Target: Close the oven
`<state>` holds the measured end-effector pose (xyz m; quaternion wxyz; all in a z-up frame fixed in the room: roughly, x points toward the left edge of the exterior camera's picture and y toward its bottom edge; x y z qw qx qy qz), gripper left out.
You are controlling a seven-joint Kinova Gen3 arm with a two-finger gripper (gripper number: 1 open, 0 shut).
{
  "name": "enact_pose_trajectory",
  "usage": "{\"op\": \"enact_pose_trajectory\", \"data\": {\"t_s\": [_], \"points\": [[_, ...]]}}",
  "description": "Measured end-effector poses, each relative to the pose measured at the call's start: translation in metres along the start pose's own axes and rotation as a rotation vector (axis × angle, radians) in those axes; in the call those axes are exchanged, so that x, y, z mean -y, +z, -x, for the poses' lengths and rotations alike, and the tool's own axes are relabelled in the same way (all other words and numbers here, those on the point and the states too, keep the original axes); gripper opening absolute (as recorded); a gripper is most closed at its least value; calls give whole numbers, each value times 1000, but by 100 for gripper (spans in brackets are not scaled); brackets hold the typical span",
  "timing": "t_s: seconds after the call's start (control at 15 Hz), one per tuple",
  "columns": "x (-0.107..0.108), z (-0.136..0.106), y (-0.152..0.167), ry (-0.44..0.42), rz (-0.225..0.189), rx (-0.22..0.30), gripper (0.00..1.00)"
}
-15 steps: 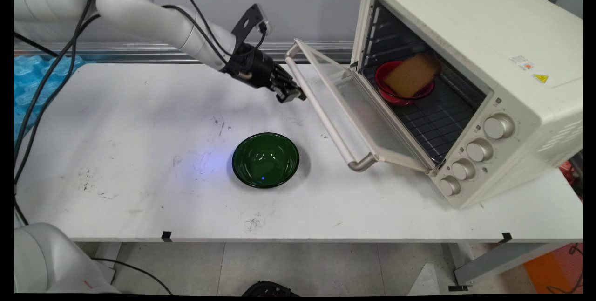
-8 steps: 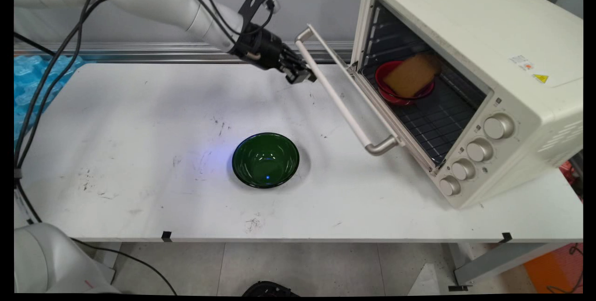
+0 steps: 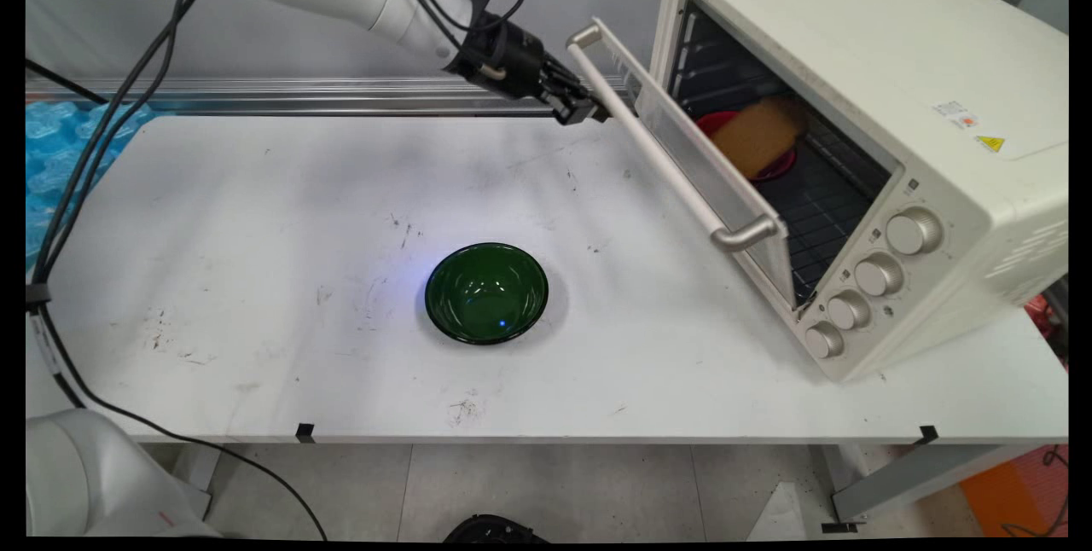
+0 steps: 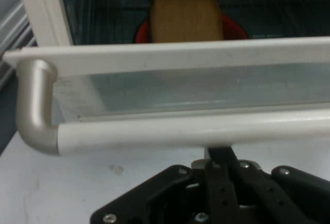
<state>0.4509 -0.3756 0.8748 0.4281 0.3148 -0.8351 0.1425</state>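
Note:
My gripper (image 3: 585,113) is shut and presses against the far end of the cream handle bar (image 3: 661,135) of the toaster oven's door (image 3: 712,184). The door stands about half raised on the cream oven (image 3: 853,65). In the hand view the gripper (image 4: 221,157) sits just under the handle bar (image 4: 180,133), fingers together, with the door glass (image 4: 180,87) above it. Inside the oven a slice of brown bread (image 3: 755,137) leans in a red bowl (image 3: 781,165); the bread (image 4: 183,15) and the red bowl (image 4: 233,28) also show beyond the door.
A dark green bowl (image 3: 486,291) stands alone on the white table (image 3: 256,278), well in front of the gripper. The oven's knobs (image 3: 879,274) face the table's left front. Black cables (image 3: 94,150) hang at the left, beside blue wrap (image 3: 51,159).
The gripper has moved up and to the right with the handle, and the oven door has swung from a lower slant to about half raised. The green bowl has not moved.

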Motion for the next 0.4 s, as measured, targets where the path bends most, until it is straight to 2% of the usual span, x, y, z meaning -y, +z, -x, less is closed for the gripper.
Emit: {"op": "enact_pose_trajectory", "data": {"t_s": [0.4], "points": [[4, -17, 8, 0, -2, -20, 0]]}}
